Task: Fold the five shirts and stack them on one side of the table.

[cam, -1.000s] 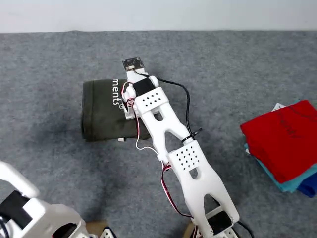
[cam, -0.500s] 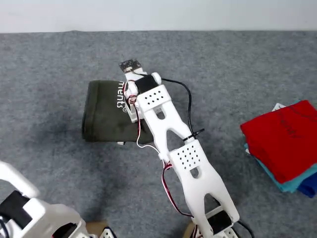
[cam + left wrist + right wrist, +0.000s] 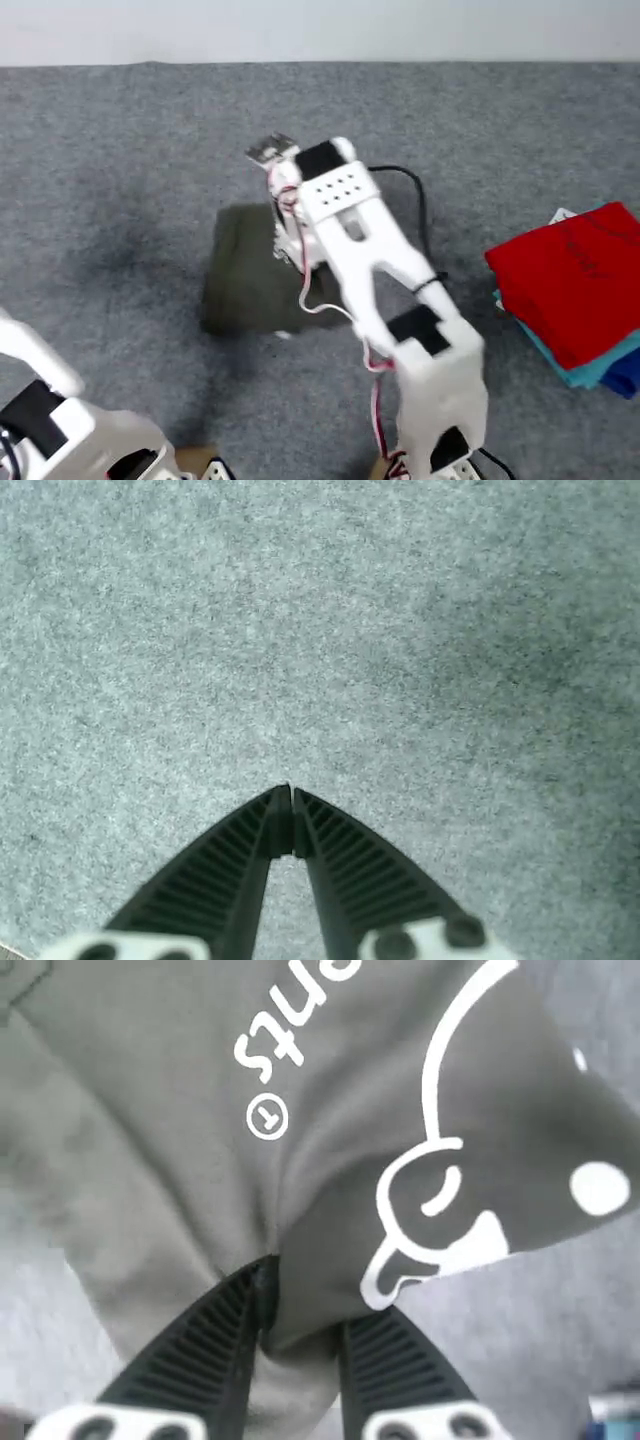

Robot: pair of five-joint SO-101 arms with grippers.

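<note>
Folded dark olive cotton shirt (image 3: pixel 250 285) with white print lies mid-table on the grey felt table cover (image 3: pixel 120 130), a pinch of its cloth clamped in the right gripper (image 3: pixel 305 1305). The left gripper (image 3: pixel 292 795) hangs closed and empty over bare felt. At the table's right side we see a red shirt (image 3: pixel 570 280) stacked atop a teal shirt (image 3: pixel 555 362) and a blue shirt (image 3: pixel 622 378). We judge the olive one folded but not yet stacked.
</note>
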